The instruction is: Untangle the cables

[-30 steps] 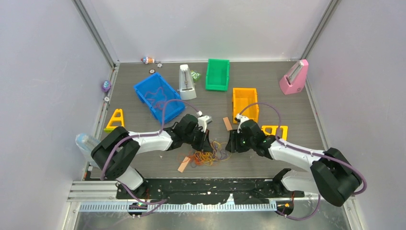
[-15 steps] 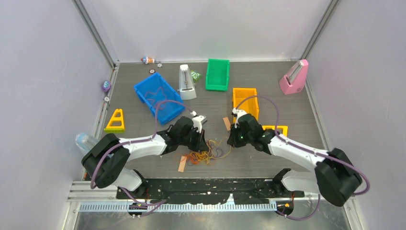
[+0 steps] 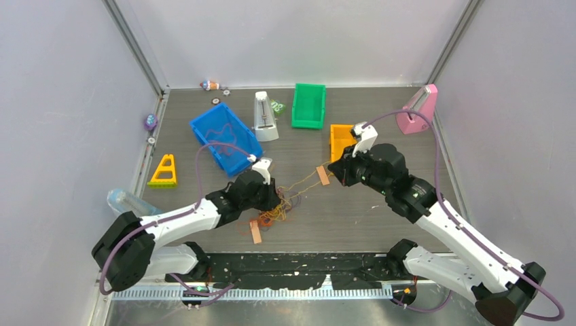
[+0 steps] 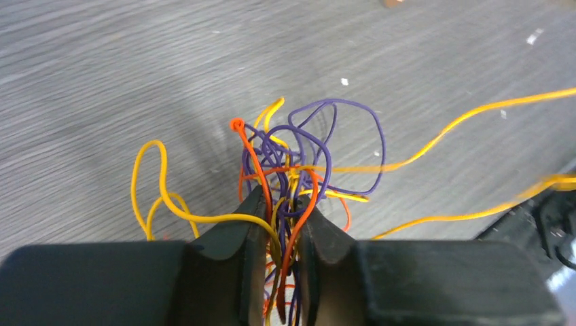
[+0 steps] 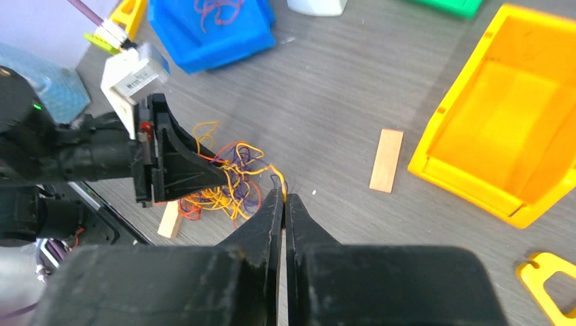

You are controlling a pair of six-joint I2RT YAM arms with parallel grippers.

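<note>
Cables [image 3: 277,212]: thin strands in orange, yellow and purple, in a loose messy ball low on the worktop [image 3: 367,210], near the middle and a bit to the left.
Cables up close [image 4: 299,163]: purple loops sit on top, and yellow loops stick out to the side.
Long strands: a few yellow ones run out of the ball, up and across to the right gripper [image 3: 333,170].
Left gripper [image 3: 273,201]: it is right at the ball. In the left wrist view its fingers [image 4: 251,238] have a small gap, and orange, yellow and purple strands run through it. I cannot tell if it is pinching them tight.
Right gripper up close [image 5: 284,197]: its fingers are pressed together on a yellow strand at the tips. It is away from the ball, off to the right.
Tan strips: one [image 3: 255,231] lies flat next to the ball, on the near side. One more [image 3: 323,175] lies by the right gripper.
Orange bin [image 3: 343,139]: behind the right arm, which hides part of it.
Blue bin [image 3: 241,163]: behind the left arm, tilted, with some thin strands inside.
Green bin [image 3: 309,105]: at the back, in the middle.
White pointed box [image 3: 265,117]: between the blue bin and the green bin.
Pink pointed box [image 3: 418,110]: back right corner.
Yellow triangle [image 3: 164,171]: by the left wall.
</note>
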